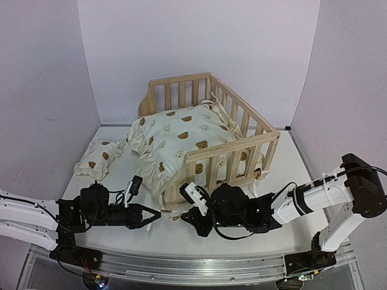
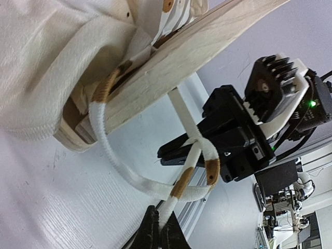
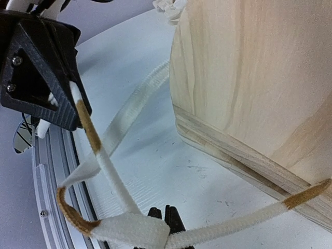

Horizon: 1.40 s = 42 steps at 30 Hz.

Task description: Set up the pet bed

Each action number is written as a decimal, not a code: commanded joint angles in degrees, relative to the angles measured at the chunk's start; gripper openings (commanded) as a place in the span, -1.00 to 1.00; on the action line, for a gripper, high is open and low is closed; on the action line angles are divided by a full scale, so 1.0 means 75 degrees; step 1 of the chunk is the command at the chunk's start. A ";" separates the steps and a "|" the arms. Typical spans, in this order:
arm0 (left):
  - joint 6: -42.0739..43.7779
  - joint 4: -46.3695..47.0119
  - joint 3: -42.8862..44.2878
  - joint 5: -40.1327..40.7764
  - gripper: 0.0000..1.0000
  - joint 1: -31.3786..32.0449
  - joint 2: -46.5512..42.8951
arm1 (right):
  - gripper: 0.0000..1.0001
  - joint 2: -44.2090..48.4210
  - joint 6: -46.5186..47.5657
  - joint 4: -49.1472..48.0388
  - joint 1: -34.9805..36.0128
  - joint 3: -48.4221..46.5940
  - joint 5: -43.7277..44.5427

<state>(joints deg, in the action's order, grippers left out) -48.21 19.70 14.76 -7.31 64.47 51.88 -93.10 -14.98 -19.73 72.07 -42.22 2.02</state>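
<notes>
The left pincer (image 2: 159,220) and right pincer (image 3: 165,215) are each clenching a limp, light cushion tie (image 2: 99,129) beside the near corner of the stiff pine frame (image 1: 233,147) sitting mid-worktop (image 1: 296,175), a strap probably handling best pinched near its tip.

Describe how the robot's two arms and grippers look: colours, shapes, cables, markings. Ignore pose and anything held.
Both arms match: the left arm and right arm have white tubular links joined by bulky black joints, with black cables. The left gripper and right gripper are black with tapered jaws. The right wrist carries a white block, a finned black heatsink and a green light.
</notes>
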 commanded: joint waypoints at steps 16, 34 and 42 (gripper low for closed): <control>-0.0422 -0.2034 0.0563 0.2042 -1.00 -0.0732 0.1061 | -1.00 0.0314 0.0699 0.2255 -0.0859 0.1328 0.1371; -0.1017 -0.3122 0.1097 0.2744 -1.00 -0.0748 0.1531 | -1.00 0.1535 -0.1103 0.1145 -0.1040 0.2417 0.3156; -0.1742 -0.4302 0.0657 0.3373 -1.00 -0.0762 -0.0803 | -1.00 0.3674 -0.1730 0.0809 -0.1971 0.3448 0.4309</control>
<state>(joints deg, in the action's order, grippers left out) -57.23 -0.25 20.75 7.33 60.14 53.80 -72.07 -23.94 -19.68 63.79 -20.40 19.66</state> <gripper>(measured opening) 0.007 0.031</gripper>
